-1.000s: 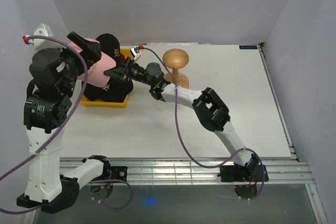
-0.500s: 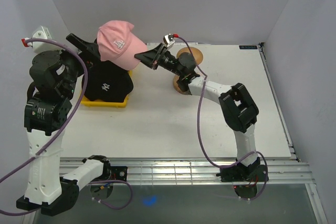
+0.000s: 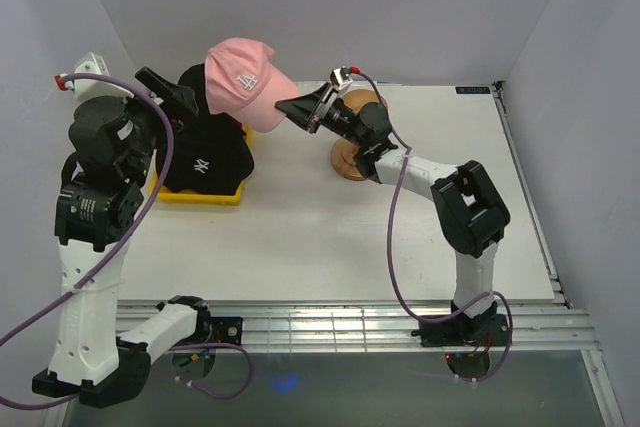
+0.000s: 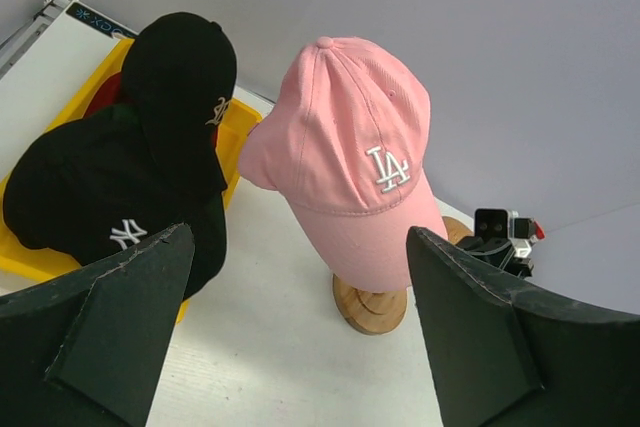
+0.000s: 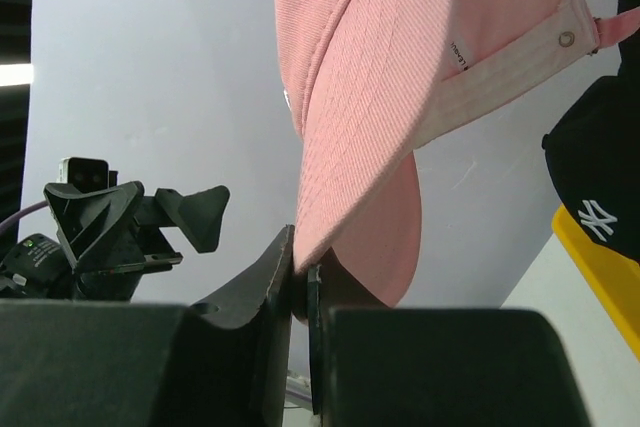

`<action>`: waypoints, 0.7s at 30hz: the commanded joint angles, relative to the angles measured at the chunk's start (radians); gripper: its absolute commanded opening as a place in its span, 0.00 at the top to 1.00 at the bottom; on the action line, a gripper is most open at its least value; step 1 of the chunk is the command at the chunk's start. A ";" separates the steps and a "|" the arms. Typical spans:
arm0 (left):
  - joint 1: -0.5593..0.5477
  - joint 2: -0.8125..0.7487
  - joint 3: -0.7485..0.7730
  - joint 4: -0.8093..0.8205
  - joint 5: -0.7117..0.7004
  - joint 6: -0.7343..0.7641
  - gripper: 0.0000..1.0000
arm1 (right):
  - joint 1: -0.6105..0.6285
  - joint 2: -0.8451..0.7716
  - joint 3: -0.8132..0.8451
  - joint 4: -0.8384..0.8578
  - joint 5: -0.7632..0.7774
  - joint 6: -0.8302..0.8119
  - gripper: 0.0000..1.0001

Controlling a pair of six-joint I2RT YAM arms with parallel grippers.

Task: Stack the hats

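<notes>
One pink hat (image 4: 350, 147), two black hats (image 4: 100, 187), one tray (image 3: 200, 196).

right tool (image 3: 299, 107) has lifted pink cap (image 3: 240, 82) above black caps (image 3: 205, 159).

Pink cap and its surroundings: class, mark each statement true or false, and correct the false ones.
1. The right gripper is shut on the brim of the pink cap. True.
2. The left gripper is clamped on a black cap. False: its jaws stand wide open and hold nothing.
3. The pink cap sits on the wooden stand. False: it hangs in the air from the right gripper, to the left of the stand in the top view.
4. The black caps lie in the yellow tray. True.
5. The pink cap bears a white logo on its front. True.
</notes>
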 commanded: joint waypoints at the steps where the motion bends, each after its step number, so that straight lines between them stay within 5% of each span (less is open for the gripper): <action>1: -0.002 -0.010 -0.028 0.027 0.018 -0.010 0.02 | -0.035 -0.116 -0.034 0.091 0.006 0.012 0.92; 11: -0.002 -0.029 -0.078 0.050 0.030 -0.031 0.02 | -0.162 -0.254 -0.158 0.112 -0.034 0.139 0.92; 21: -0.002 -0.018 -0.094 0.070 0.052 -0.022 0.02 | -0.360 -0.406 -0.498 0.252 -0.046 0.203 0.92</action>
